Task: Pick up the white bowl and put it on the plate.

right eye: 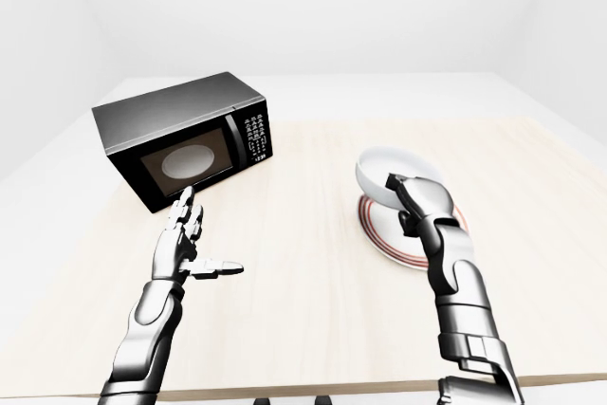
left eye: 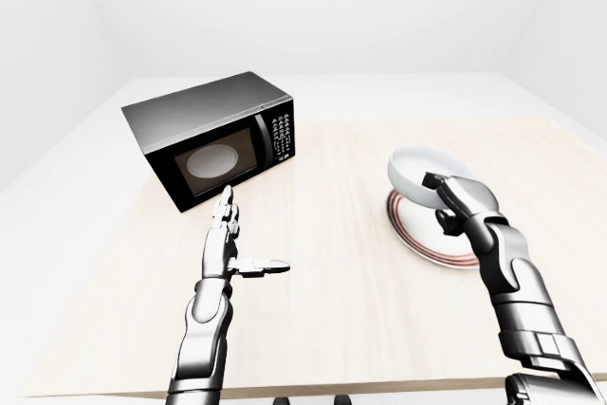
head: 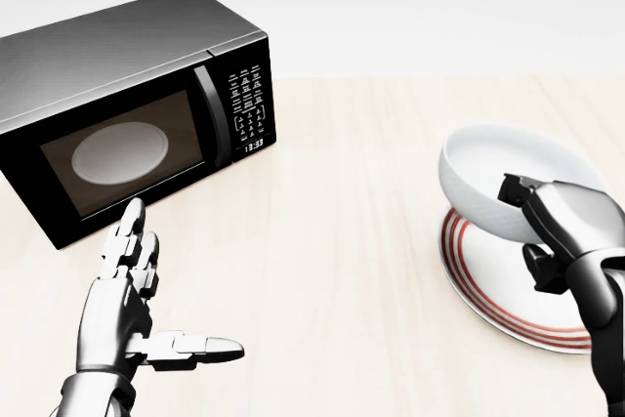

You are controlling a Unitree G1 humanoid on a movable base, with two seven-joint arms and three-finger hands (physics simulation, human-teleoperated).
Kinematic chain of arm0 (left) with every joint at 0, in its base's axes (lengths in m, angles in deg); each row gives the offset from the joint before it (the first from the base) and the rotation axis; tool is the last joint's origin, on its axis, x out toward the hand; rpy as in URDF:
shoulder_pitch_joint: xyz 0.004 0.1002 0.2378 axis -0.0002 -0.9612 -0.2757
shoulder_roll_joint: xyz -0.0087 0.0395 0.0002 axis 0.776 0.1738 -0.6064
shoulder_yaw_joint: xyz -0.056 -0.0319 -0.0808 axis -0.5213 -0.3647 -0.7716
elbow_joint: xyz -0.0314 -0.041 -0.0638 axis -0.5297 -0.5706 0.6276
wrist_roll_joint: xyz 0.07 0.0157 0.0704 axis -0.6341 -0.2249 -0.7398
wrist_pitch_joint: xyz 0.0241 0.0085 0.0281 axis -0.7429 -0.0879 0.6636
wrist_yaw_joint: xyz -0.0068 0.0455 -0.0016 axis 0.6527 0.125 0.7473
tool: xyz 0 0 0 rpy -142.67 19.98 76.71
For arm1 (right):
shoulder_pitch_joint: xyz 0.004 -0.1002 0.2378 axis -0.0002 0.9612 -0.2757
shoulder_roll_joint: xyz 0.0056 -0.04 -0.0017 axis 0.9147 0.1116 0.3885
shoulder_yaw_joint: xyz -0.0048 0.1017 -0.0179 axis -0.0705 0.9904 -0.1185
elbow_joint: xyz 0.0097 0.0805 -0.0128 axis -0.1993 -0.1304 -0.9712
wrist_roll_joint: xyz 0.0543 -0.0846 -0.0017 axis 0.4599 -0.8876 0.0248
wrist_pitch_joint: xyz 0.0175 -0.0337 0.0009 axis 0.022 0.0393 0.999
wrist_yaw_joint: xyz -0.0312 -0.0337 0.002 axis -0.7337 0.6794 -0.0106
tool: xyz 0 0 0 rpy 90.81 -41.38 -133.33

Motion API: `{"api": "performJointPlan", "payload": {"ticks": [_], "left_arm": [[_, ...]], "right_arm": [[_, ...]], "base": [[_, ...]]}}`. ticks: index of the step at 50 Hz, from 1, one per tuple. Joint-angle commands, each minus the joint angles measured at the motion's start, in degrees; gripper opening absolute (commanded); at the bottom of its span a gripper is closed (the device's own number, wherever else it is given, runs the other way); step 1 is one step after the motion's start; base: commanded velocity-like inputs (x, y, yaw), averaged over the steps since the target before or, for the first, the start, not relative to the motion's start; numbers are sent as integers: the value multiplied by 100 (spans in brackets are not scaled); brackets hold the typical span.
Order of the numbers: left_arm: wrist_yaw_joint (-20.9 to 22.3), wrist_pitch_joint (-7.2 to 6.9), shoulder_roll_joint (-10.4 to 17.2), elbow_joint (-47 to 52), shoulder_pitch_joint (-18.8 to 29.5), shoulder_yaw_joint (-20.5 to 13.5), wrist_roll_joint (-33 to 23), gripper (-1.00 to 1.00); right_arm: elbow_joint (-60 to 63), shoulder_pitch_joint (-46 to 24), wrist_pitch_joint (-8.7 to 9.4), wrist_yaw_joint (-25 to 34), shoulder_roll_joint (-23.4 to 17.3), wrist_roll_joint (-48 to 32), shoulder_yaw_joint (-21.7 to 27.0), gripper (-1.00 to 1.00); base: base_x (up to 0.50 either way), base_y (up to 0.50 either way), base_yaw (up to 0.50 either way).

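Over the plate — right robot hand (fingers closed) grips bowl.

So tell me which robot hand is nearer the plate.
Right. The right robot hand holds the white bowl over the plate; the left robot hand hovers open by the microwave, far to the plate's left.

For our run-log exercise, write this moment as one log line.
right hand: shut on round white bowl | bowl: tilted above red-ringed round plate | left hand: open, empty | black microwave: shut
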Motion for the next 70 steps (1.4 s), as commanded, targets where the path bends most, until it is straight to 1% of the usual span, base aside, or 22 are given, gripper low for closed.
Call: {"api": "performJointPlan", "payload": {"ticks": [1, 23, 28, 36, 46, 56, 70], "left_arm": [[0, 0, 0, 0, 0, 0, 0, 100], [0, 0, 0, 0, 0, 0, 0, 100], [0, 0, 0, 0, 0, 0, 0, 100], [0, 0, 0, 0, 0, 0, 0, 100], [0, 0, 0, 0, 0, 0, 0, 100], [0, 0, 0, 0, 0, 0, 0, 100], [0, 0, 0, 0, 0, 0, 0, 100]], "right_arm": [[-119, 4, 0, -221, -155, -18, 135, -100], [-926, -126, 0, -579, -457, 107, 166, -100], [-967, -119, 0, -584, -501, 144, 185, -100], [-1380, -223, 0, -785, -553, 161, 107, -100], [-1472, -230, 0, -802, -582, 179, 72, -100], [-1828, -381, 0, -933, -649, 190, 13, -100], [-2177, -437, 0, -1138, -636, 166, -93, -100]], "base": [[0, 0, 0], [0, 0, 0], [0, 0, 0], [0, 0, 0], [0, 0, 0], [0, 0, 0], [0, 0, 0]]}}
